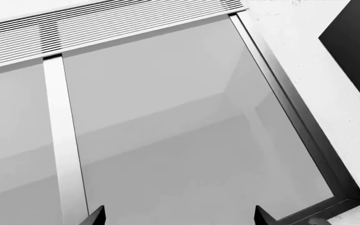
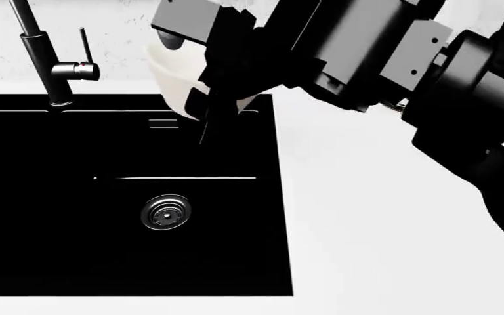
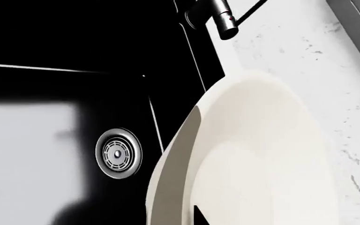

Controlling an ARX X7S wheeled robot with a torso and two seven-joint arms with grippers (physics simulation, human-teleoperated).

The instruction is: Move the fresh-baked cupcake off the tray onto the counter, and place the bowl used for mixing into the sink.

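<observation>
Sink (image 2: 234, 262): black basin fills your near left, and nothing lies in it.
Counter (image 2: 392, 230): white worktop on the right; no cupcake or tray in view, so that half can't be judged.
Right gripper (image 2: 208, 108): clamped on the bowl's rim.
Bowl (image 2: 171, 82): held tilted above the sink's far edge; you have yet to lower and release it.
Faucet (image 2: 55, 62): far left, apart from the bowl.
Drain (image 2: 165, 212): unobstructed below.
Left gripper (image 1: 178, 216): fingers apart, empty, facing a window.

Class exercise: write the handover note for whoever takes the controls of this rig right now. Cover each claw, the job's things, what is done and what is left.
Right claw: shut on the bowl, held above the sink at its back edge.
Left claw: open, empty, facing a window.
Cupcake and tray: not in view, so that step cannot be confirmed.
Left: lower the bowl into the basin, release, check the cupcake.
</observation>
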